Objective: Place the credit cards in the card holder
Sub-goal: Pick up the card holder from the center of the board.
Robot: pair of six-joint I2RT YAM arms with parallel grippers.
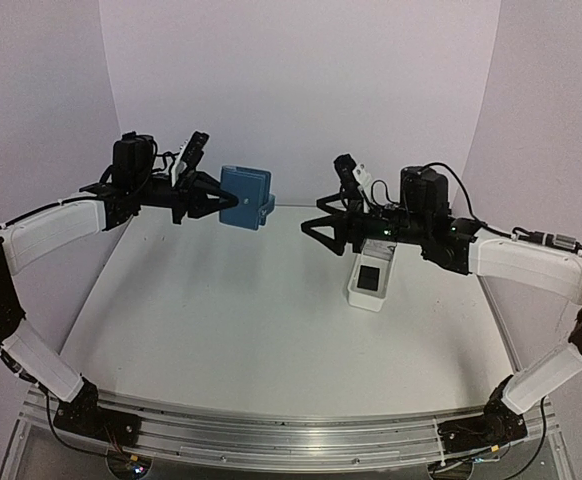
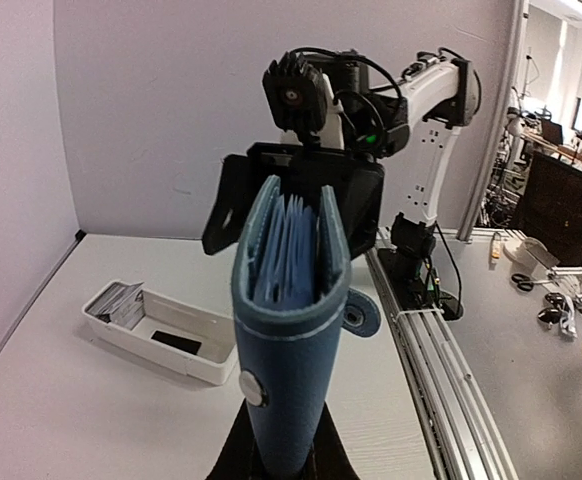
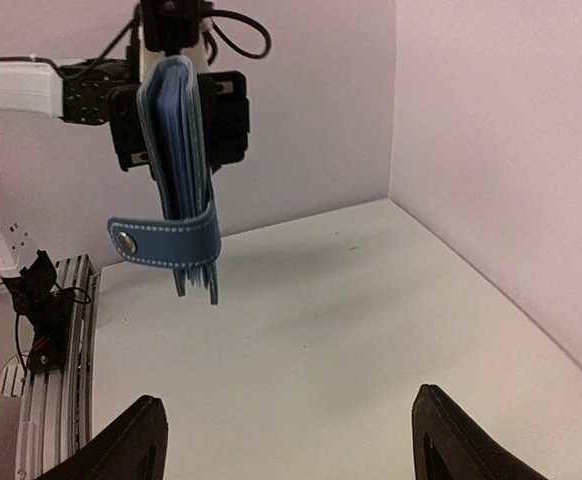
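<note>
Blue is what I'm watching: my left gripper (image 1: 225, 201) is clamped tight on the card holder (image 1: 246, 197), holding it in the air above the far side of the table (image 1: 221, 320). Its open mouth is turned toward 3 o'clock in the top view, lighter leaves fanned. My right gripper (image 3: 286, 445) has its fingers spread wide with nothing between them. The holder sits at its 9 o'clock, well apart. The cards are elsewhere: the dark card (image 1: 370, 278) lies flat in the white tray (image 1: 354, 292) at about 5 o'clock from the right fingers, below them. The pale cards (image 2: 121, 300) are bunched at the tray's 12 o'clock end, and the tray's long axis runs 12 to 6. The right arm is nearer, so I'd send it down there.
</note>
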